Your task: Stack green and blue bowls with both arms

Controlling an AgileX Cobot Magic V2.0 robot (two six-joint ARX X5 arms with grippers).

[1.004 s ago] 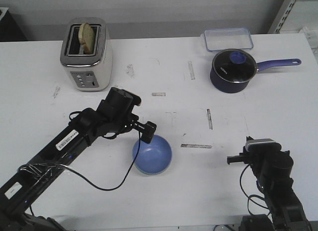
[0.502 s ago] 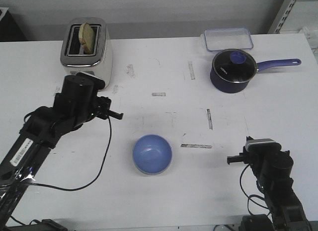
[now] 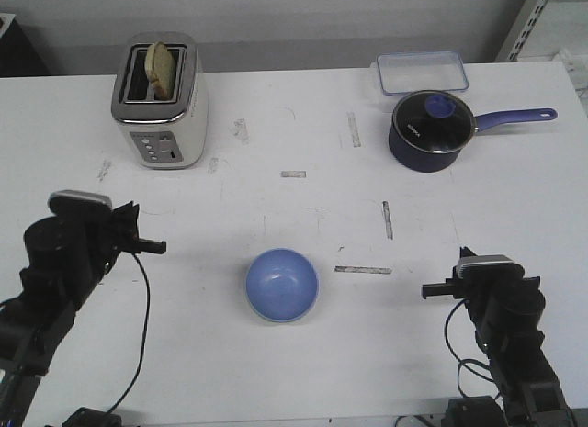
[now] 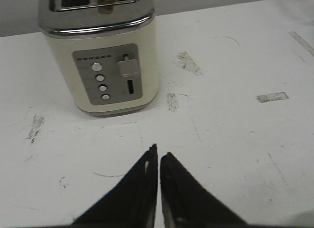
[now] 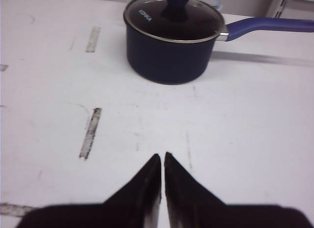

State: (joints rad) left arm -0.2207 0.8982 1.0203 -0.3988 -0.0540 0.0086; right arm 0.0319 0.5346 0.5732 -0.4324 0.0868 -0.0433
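The light blue bowl (image 3: 281,285) sits upright on the white table (image 3: 303,207), front centre. A thin pale edge shows along its lower right rim; the mint green bowl shows nowhere else, and I cannot tell whether it sits under the blue one. My left arm (image 3: 64,252) is folded back at the front left, well left of the bowl. The left gripper (image 4: 158,157) is shut and empty, pointing at the toaster. My right arm (image 3: 501,308) is folded at the front right. The right gripper (image 5: 163,158) is shut and empty, pointing at the saucepan.
A cream toaster (image 3: 161,101) with a slice of bread stands at the back left and shows in the left wrist view (image 4: 100,56). A dark navy saucepan (image 3: 432,131) with a blue handle and a clear lidded box (image 3: 421,72) stand at the back right. Tape marks dot the table.
My left arm has drawn back from the blue bowl's rim to the front left, leaving the bowl in place. The right arm has not moved.
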